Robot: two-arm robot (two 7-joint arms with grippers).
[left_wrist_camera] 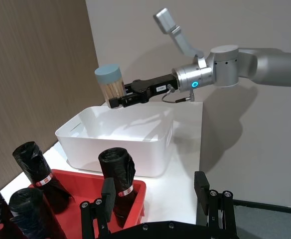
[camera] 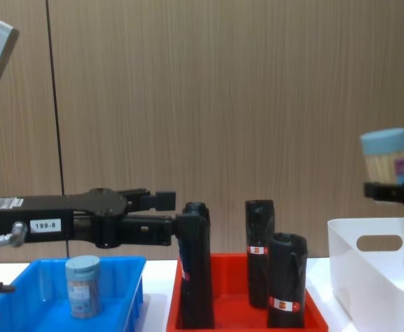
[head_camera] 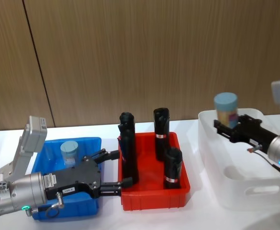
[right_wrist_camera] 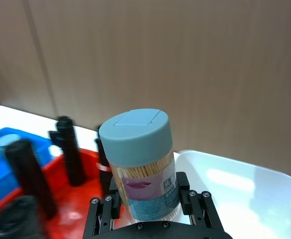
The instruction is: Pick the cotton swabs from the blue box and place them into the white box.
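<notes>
My right gripper (head_camera: pixel 225 125) is shut on a cotton swabs tub (head_camera: pixel 226 108) with a grey-blue lid, holding it upright above the far left part of the white box (head_camera: pixel 236 191). The right wrist view shows this tub (right_wrist_camera: pixel 140 164) close up, swab sticks visible inside, over the white box (right_wrist_camera: pixel 235 189). A second cotton swabs tub (head_camera: pixel 69 152) stands in the blue box (head_camera: pixel 53 143). My left gripper (head_camera: pixel 118 168) hangs open over the blue box's right edge, beside the red tray, holding nothing.
A red tray (head_camera: pixel 149 201) sits between the two boxes and holds four upright black rolls (head_camera: pixel 127 148) (head_camera: pixel 160 127) (head_camera: pixel 172 167). A wood-panelled wall stands close behind the white table.
</notes>
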